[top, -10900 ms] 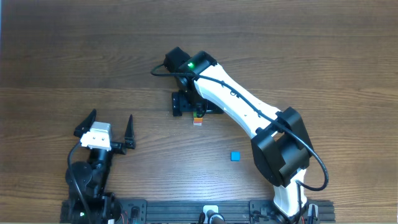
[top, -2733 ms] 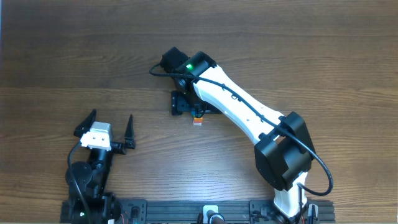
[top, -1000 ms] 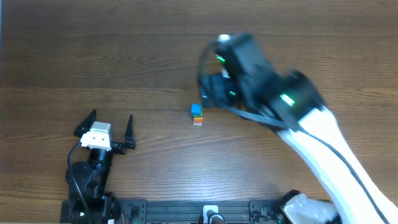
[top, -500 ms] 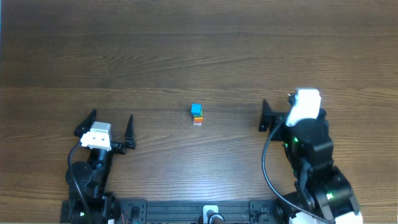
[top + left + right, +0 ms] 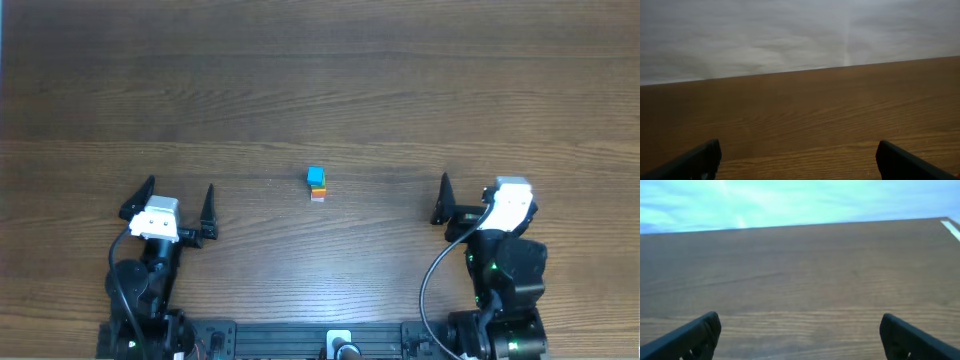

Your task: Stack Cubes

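**Cubes stacked, both arms parked at their bases**

Top view: the cube stack [image 5: 316,185] stands between your two grippers, ahead of each and well apart from both, with a blue cube [image 5: 316,176] on top of a green cube [image 5: 318,191]; the lowest layer is too small to tell. Your left gripper [image 5: 180,186] sits low by its base with its fingers spread, holding nothing, and your right gripper [image 5: 474,192] rests likewise on the other side. Left wrist view: the fingers stand wide apart over bare tabletop [image 5: 805,115]. Right wrist view: the same, jaws open and nothing between them. Judging from this, the stacking step looks finished, so your next move calls for little: keep both grippers away from the tower, as any nudge could topple it.
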`<control>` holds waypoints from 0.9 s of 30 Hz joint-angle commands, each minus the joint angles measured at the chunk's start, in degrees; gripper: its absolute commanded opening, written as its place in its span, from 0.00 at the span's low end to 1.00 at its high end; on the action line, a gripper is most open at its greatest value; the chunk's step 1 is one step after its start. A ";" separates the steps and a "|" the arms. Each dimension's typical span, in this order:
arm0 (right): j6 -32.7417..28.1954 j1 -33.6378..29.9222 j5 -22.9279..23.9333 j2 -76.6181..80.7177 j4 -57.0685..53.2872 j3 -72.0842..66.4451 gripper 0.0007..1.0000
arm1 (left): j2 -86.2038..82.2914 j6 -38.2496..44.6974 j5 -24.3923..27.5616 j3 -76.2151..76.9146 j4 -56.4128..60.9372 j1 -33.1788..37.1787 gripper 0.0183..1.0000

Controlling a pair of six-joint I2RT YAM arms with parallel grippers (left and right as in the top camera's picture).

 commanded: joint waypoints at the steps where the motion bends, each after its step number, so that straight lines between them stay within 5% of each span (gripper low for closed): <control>1: -2.25 -0.37 -1.53 -3.96 4.22 -5.95 0.99 | -0.42 1.03 0.55 -0.37 0.09 -0.26 1.00; 27: -6.05 -3.69 -1.49 -13.38 18.43 -18.67 0.99 | -0.42 1.03 0.55 -0.37 0.09 -0.26 1.00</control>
